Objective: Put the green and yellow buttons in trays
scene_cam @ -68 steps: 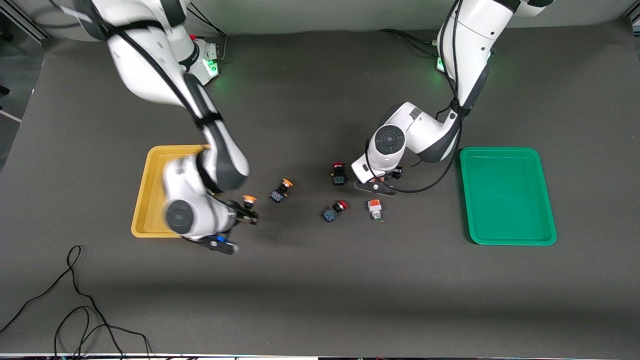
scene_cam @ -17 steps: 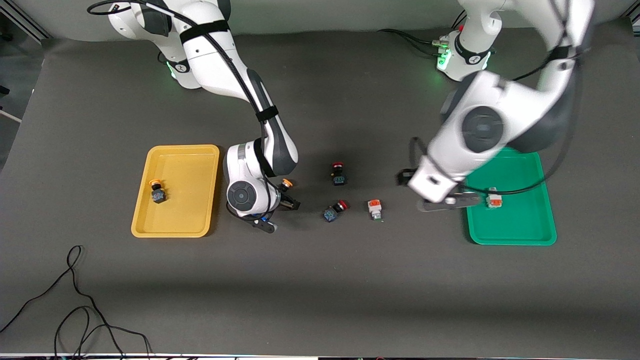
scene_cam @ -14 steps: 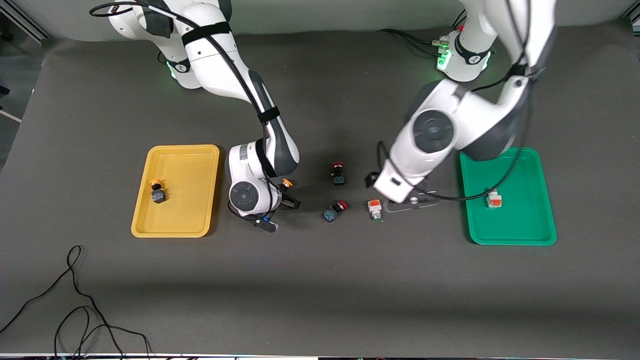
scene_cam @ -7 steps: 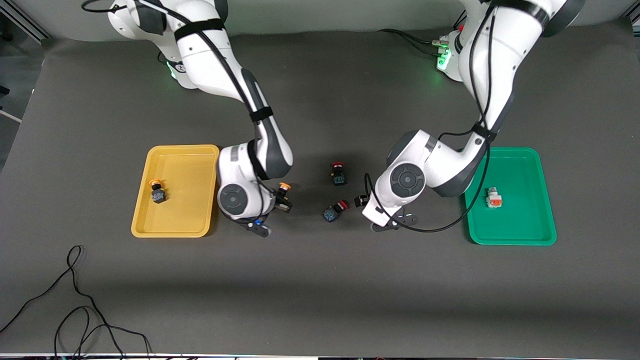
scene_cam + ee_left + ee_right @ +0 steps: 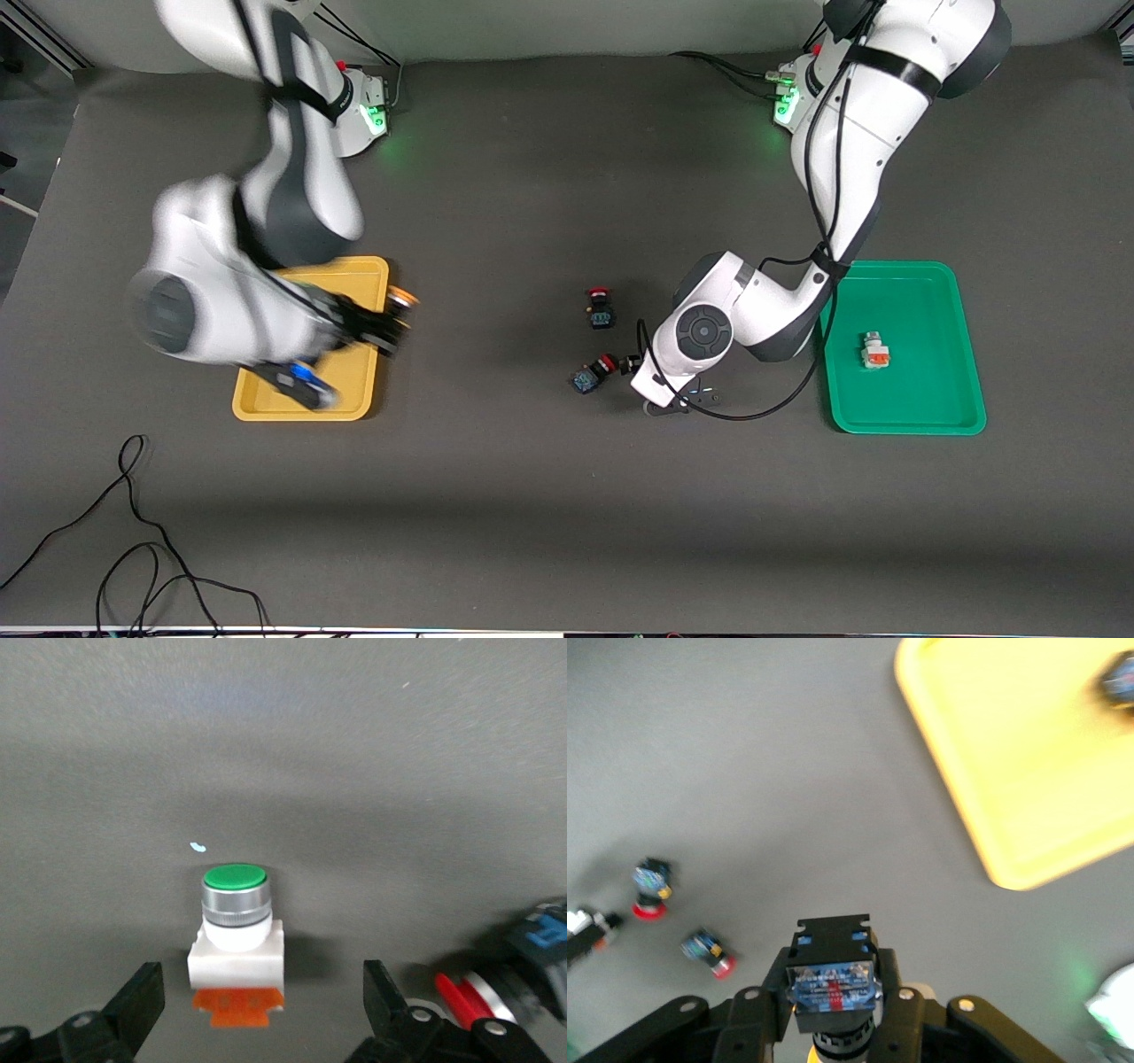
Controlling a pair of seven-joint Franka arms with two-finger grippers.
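Right gripper clamped on yellow-capped button, blurred, over yellow tray edge, left gripper spread wide around green-capped white button, hidden under arm in front view, second white button in green tray.

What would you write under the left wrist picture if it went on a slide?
Left gripper, jaws open, straddling a green-capped white button on the dark table, a red-capped switch lying beside it.
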